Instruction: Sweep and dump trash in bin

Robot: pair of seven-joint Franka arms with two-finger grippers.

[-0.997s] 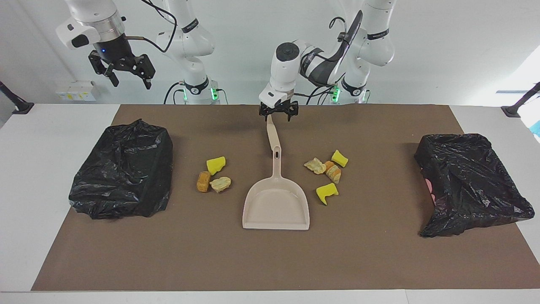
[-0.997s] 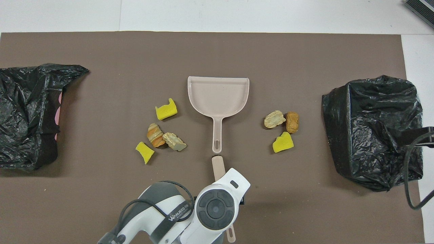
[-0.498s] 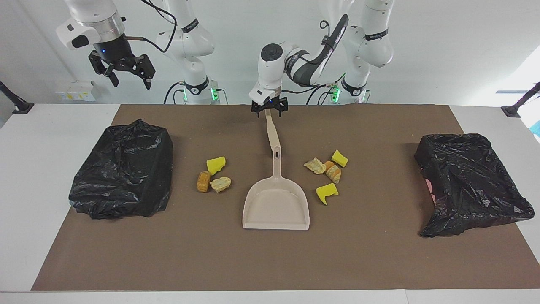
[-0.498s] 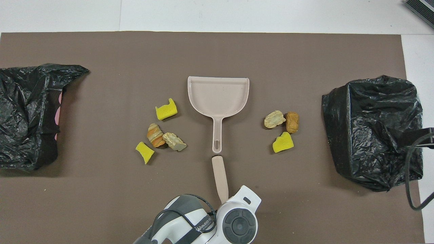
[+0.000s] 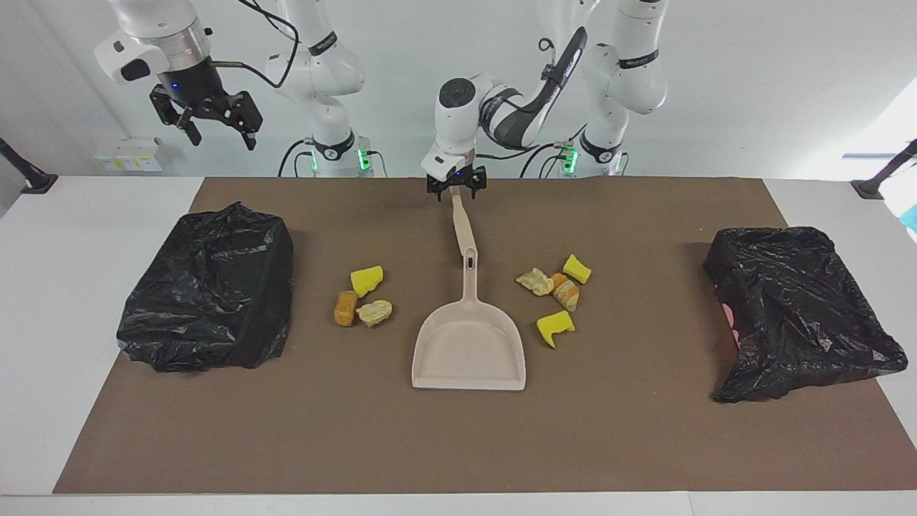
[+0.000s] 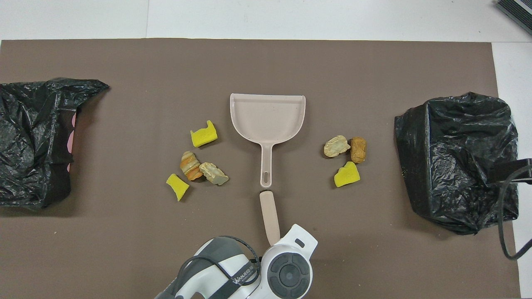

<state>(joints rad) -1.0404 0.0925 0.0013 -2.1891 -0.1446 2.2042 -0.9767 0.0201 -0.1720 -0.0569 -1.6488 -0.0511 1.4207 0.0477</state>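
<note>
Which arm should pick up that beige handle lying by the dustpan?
Left, I'd judge. The left tool hangs right over the beige handle, at its end nearest the robots. The right tool waits high above the right arm's end of the table.

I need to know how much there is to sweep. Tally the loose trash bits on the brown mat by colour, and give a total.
Bright yellow foam sponge chunks: 3
Tan and orange-brown crusty bread-like lumps: 4
Total: 7
</note>
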